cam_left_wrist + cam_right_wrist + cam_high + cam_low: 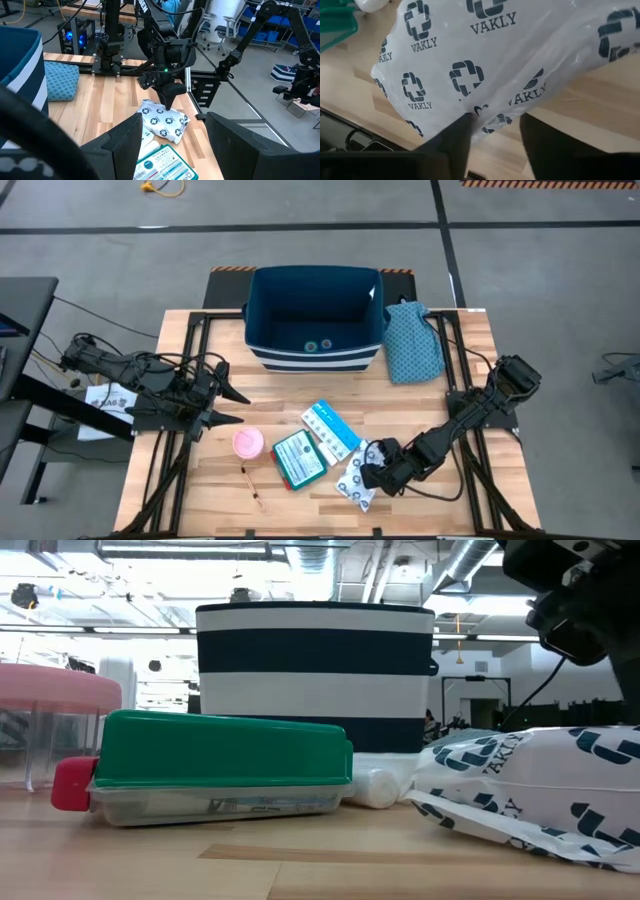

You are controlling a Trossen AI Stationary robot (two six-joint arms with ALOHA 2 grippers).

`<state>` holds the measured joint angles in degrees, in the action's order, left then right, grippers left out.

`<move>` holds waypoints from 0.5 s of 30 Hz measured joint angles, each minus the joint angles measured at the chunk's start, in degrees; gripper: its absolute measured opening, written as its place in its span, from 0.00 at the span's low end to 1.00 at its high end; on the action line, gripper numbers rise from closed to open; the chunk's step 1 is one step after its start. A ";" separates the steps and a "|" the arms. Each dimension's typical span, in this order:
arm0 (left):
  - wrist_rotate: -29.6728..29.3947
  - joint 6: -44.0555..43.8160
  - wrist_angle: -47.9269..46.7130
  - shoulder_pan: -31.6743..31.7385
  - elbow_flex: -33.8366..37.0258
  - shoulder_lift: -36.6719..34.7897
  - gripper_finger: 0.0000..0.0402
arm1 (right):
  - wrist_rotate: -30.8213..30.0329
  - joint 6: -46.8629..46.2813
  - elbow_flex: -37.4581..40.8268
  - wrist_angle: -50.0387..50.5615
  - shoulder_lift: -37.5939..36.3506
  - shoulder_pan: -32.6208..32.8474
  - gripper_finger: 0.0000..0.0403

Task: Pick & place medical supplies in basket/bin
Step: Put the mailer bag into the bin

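The right gripper point(492, 125) presses down on the soft white plastic pouch point(485, 60), printed with dark ring marks and "VAKLY", at the near right of the wooden table point(440, 395). Its fingers point(455, 137) stand partly apart on the crinkled film; a firm hold cannot be told. Beside the pouch lies the flat teal box point(298, 459); behind stands the navy striped fabric bin point(316, 320). The left gripper point(222, 405) waits half open, holding nothing.

- A teal dotted cloth point(413, 342) lies folded on the wooden table point(470, 385), toward two o'clock from the table's middle.
- A yellow cable point(163, 188) lies on the grey floor at eleven o'clock, well apart from the table.
- A white paper sheet point(103, 399) lies off the table at nine o'clock.
- Office chairs point(226, 25) and blue shelving point(272, 35) stand in the room beyond.
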<state>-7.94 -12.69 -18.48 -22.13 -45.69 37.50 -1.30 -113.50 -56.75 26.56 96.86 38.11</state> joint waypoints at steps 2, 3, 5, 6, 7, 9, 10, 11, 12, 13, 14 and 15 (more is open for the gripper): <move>0.00 0.03 0.00 -0.01 0.00 0.00 0.52 | 0.09 -0.68 0.00 0.02 0.00 0.00 0.30; 0.00 0.08 0.00 -0.01 0.00 0.00 0.52 | 0.13 -1.04 0.00 -0.02 0.00 0.00 0.26; 0.00 0.18 0.00 -0.02 0.00 0.00 0.52 | 0.14 -1.92 -0.01 -0.03 -0.02 0.00 0.18; 0.00 0.25 -0.01 -0.01 0.00 0.01 0.52 | 0.14 -2.06 -0.03 -0.04 -0.05 0.00 0.15; 0.00 0.32 0.00 -0.02 0.00 0.00 0.52 | 0.15 -2.09 -0.07 -0.06 -0.09 0.02 0.12; 0.00 0.43 -0.02 -0.01 0.00 0.00 0.52 | 0.15 -2.12 -0.07 -0.07 -0.11 0.02 0.06; 0.00 0.46 -0.02 -0.01 0.00 0.00 0.52 | 0.15 -2.15 -0.07 -0.08 -0.11 0.02 0.03; 0.00 0.47 -0.02 -0.02 0.00 0.00 0.52 | 0.15 -2.15 -0.07 -0.06 -0.11 0.00 0.02; 0.00 0.48 -0.02 -0.01 0.00 0.00 0.52 | 0.13 -2.23 -0.07 -0.06 -0.11 0.00 0.01; 0.00 0.53 -0.02 0.00 0.00 0.00 0.52 | 0.13 -2.56 -0.07 0.01 -0.11 0.00 0.01; 0.00 0.79 -0.02 0.00 0.00 0.00 0.52 | 0.12 -3.20 -0.07 0.22 -0.11 0.00 0.01; 0.02 0.98 -0.02 -0.01 0.00 0.00 0.52 | 0.11 -3.70 -0.07 0.45 -0.11 0.00 0.02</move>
<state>-7.92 -11.71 -18.50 -22.14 -45.69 37.50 -1.19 -117.20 -56.82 27.01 96.75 38.11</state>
